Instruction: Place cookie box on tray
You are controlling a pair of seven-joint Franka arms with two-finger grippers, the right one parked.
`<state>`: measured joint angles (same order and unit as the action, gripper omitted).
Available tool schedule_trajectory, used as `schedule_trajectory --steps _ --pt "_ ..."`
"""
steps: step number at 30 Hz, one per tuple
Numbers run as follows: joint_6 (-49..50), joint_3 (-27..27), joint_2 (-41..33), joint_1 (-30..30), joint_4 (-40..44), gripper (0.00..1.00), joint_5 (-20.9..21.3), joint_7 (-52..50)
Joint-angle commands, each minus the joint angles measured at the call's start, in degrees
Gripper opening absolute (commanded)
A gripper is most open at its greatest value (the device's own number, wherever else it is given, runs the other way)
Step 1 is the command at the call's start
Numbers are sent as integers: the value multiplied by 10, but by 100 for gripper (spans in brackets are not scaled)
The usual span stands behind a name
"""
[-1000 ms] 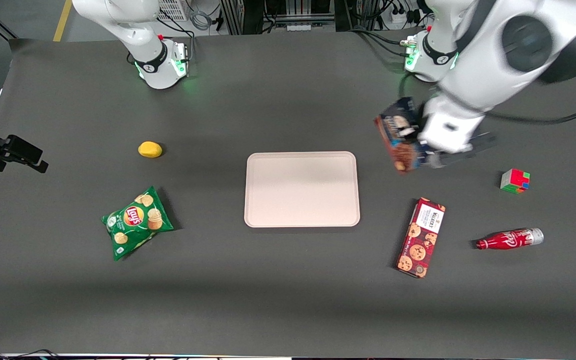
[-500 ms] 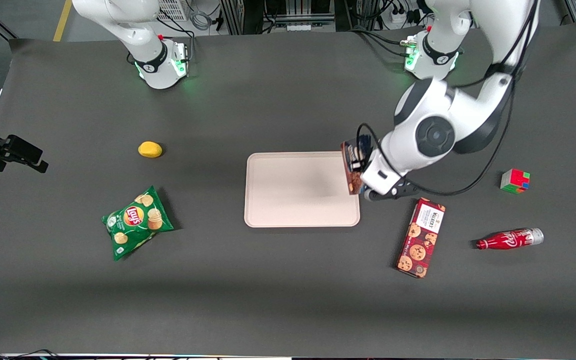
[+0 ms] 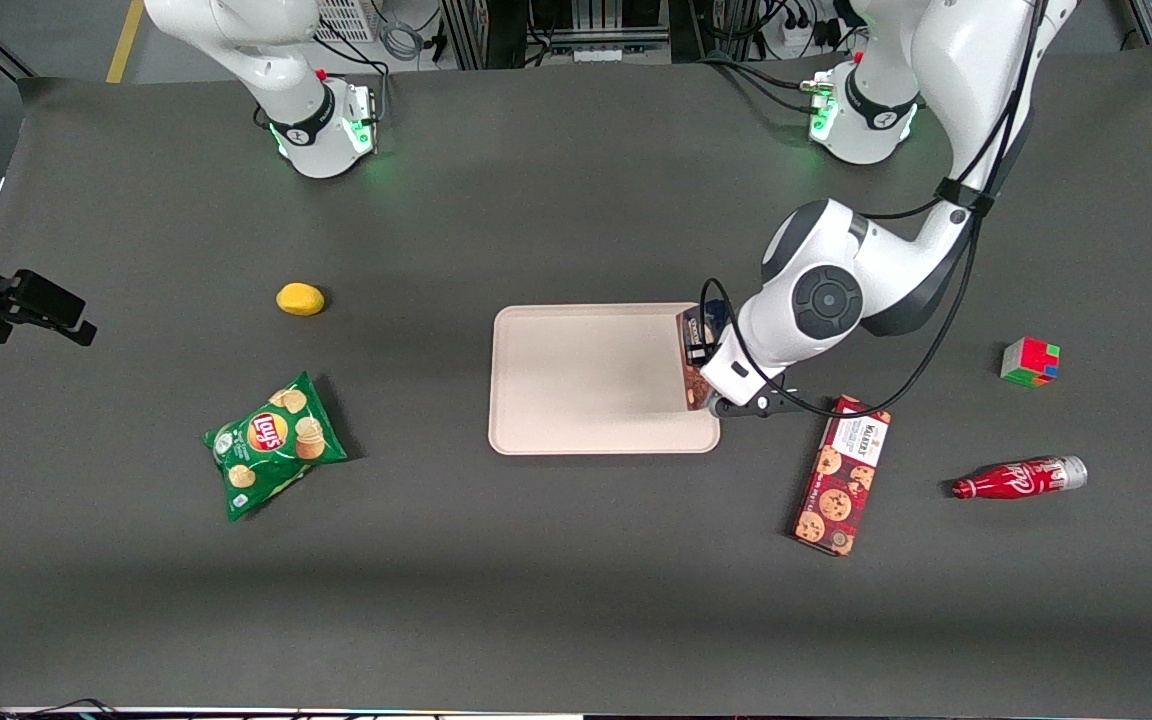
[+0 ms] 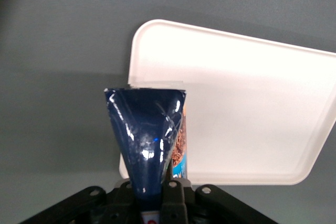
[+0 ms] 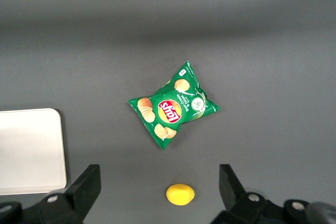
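Observation:
The navy-blue cookie box [image 3: 693, 360] with a brown cookie picture is held upright in my left gripper [image 3: 711, 375] over the edge of the tray nearest the working arm. The tray [image 3: 586, 380] is pale pink-beige, flat, with rounded corners, in the middle of the table. In the left wrist view the gripper [image 4: 155, 198] is shut on the cookie box [image 4: 149, 140], which hangs over the tray's rim [image 4: 137, 40]; the tray's surface [image 4: 247, 108] is bare. I cannot tell whether the box touches the tray.
A long red cookie box [image 3: 842, 475] lies close beside the gripper, nearer the front camera. A red bottle [image 3: 1021, 477] and a colour cube [image 3: 1030, 361] lie toward the working arm's end. A green chips bag [image 3: 273, 444] and a lemon [image 3: 300, 299] lie toward the parked arm's end.
My left gripper carried the cookie box from above the table beside the tray down to the tray's edge, and it has come lower and slightly nearer the front camera.

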<state>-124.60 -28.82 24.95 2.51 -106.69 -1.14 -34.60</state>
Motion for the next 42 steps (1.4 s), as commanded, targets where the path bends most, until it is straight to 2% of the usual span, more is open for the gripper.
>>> schedule_trajectory --steps 1,3,13,22,23,24,26,27,30,42 --pt "-11 0 6 4 -1 5 39 6" --pt "-19 -1 11 4 -2 5 49 6" --pt "-68 -8 16 3 -12 6 50 6" --pt "-73 -8 24 3 -19 20 79 5" --pt "-74 -7 25 3 -19 25 79 5" --pt "-76 -8 26 3 -19 34 79 5" --pt "-76 -7 29 4 -19 66 79 4" --pt "-77 -8 30 4 -19 78 80 4" --pt "-83 -8 34 3 -19 100 80 3" --pt "-53 -5 9 -3 -14 100 70 -13"
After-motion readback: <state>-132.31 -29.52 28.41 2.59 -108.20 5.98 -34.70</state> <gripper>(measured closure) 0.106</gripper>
